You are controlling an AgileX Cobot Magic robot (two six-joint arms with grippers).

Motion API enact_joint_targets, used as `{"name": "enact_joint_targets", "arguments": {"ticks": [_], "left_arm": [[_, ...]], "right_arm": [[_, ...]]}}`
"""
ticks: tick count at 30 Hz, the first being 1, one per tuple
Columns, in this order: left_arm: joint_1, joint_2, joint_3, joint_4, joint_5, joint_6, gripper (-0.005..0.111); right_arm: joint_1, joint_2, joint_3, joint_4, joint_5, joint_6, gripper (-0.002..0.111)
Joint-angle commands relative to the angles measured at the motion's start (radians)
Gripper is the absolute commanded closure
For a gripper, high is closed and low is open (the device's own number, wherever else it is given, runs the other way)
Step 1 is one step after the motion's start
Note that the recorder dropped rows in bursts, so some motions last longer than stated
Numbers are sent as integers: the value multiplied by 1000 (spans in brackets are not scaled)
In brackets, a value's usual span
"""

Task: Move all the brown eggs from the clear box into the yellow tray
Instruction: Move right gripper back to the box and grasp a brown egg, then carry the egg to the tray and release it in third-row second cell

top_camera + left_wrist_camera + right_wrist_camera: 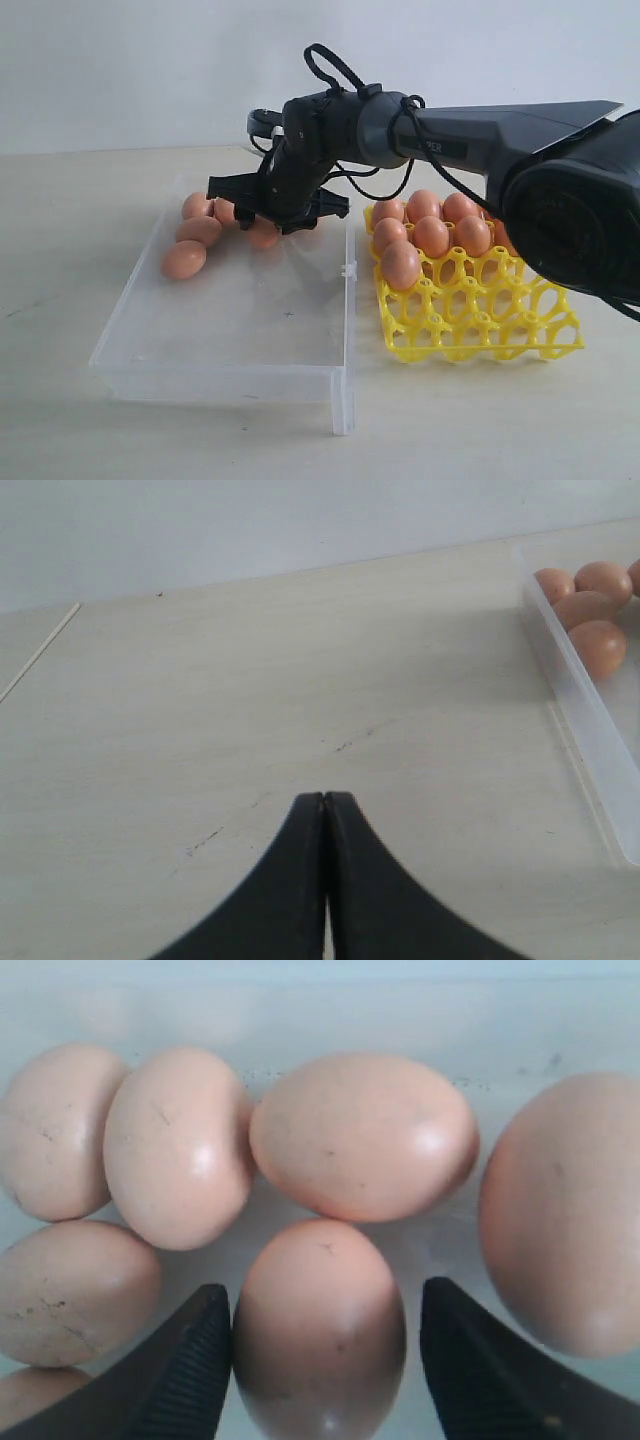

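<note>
Several brown eggs [184, 259] lie at the far left corner of the clear box [250, 320]. My right gripper [265, 222] reaches across into that corner and stands open around one egg [320, 1325]. One finger [190, 1360] is right against that egg and the other stands off with a gap. More eggs [362, 1135] crowd close around it. Several eggs [431, 236] fill the far cups of the yellow tray [480, 325]. My left gripper [325, 798] is shut on nothing, over bare table beside the box wall [590, 740]. It does not show in the exterior view.
The tray sits directly right of the box, its near cups [500, 310] holding nothing. The box's near half holds no eggs. A small clasp [348, 270] sticks up on the box's right wall between box and tray.
</note>
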Motion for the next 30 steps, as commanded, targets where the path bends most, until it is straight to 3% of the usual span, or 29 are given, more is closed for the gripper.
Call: {"name": "enact_joint_targets", "arguments": {"ticks": [1, 10, 12, 14, 22, 24, 27, 30], "left_arm": [[-6, 1, -4, -2, -9, -5, 107], [-6, 1, -4, -2, -9, -5, 107], [-6, 1, -4, -2, -9, -5, 107], [-6, 1, -4, -2, -9, -5, 107], [-6, 1, -4, -2, -9, -5, 107], [-6, 1, -4, -2, -9, -5, 107], [-6, 1, -4, -2, -9, -5, 107], [-6, 1, -4, -2, -9, -5, 107]], "right_arm": [[-10, 6, -8, -22, -2, -69, 53], [-6, 6, -8, -22, -13, -184, 58], [-5, 6, -8, -14, -16, -271, 74], [2, 6, -8, 8, -14, -329, 104], [15, -58, 16, 0, 7, -397, 108], [15, -155, 121, -2, -99, -412, 108], [13, -390, 462, 0, -442, -412, 108], [-20, -593, 764, 20, -654, -412, 108]]}}
